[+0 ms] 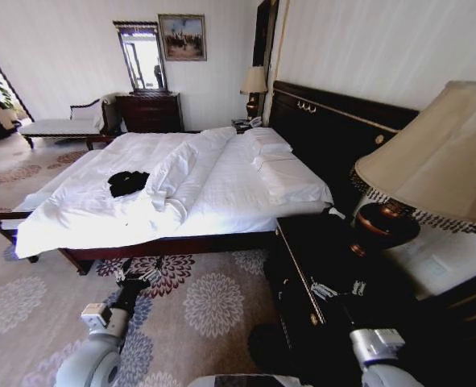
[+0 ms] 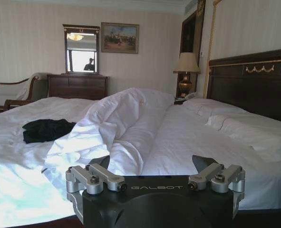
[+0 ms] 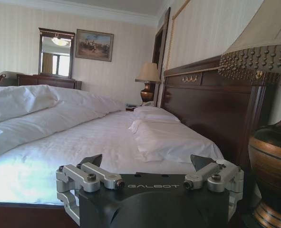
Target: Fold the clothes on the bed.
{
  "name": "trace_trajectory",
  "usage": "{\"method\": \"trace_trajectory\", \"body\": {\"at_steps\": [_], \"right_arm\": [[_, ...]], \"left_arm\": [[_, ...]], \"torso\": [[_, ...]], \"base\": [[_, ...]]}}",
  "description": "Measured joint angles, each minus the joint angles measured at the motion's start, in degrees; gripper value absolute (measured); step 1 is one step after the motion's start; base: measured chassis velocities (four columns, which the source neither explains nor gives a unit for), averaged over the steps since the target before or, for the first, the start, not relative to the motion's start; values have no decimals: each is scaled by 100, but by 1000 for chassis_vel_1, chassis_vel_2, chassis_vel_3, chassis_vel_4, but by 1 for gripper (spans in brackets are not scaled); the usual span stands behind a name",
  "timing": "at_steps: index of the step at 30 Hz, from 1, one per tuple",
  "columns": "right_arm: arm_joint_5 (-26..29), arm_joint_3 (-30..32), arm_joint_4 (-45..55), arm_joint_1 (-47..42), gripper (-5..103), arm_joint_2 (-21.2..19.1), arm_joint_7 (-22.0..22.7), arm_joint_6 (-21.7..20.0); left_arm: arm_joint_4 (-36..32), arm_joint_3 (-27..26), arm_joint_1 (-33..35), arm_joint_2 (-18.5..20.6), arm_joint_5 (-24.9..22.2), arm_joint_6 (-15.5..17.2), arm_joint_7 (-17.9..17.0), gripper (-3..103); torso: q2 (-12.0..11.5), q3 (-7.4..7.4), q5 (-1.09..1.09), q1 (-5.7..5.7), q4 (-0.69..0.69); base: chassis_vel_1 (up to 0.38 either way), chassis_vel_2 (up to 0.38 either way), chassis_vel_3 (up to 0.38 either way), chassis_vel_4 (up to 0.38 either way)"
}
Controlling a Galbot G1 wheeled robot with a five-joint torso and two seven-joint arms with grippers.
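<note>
The clothes [image 1: 127,182] are a crumpled black heap on the white bed [image 1: 229,189], near its foot end beside a bunched ridge of duvet [image 1: 171,171]. In the left wrist view the clothes [image 2: 47,129] lie well beyond my left gripper [image 2: 151,164], which is open and empty. In the head view that left gripper [image 1: 137,276] hangs low over the carpet, short of the bed's side rail. My right gripper [image 3: 147,161] is open and empty too, facing the pillow end of the bed [image 3: 102,142]. From the head it shows as the right gripper [image 1: 337,289] over the dark nightstand.
A dark nightstand [image 1: 318,258] with a large lamp [image 1: 431,161] stands close on the right. White pillows [image 1: 282,173] lie by the tall headboard [image 1: 326,129]. A dresser with mirror [image 1: 149,109] and a chaise [image 1: 60,125] stand at the far wall. Patterned carpet [image 1: 205,306] lies before the bed.
</note>
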Motion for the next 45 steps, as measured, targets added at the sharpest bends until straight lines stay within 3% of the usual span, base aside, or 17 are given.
{"method": "trace_trajectory", "body": {"at_steps": [20,45], "right_arm": [[-19,-51,-76,57,100,19,32,-13],[-63,-23,-76,44,100,87,27,1]], "left_arm": [[-18,151,27,34,40,6,-27,96],[-65,204,113,-22,64,-29,48,101]], "torso": [[0,0,0,0,0],[0,0,-1,0,-1]], "base": [[-103,104,100,-112],[-116,117,118,-123]]}}
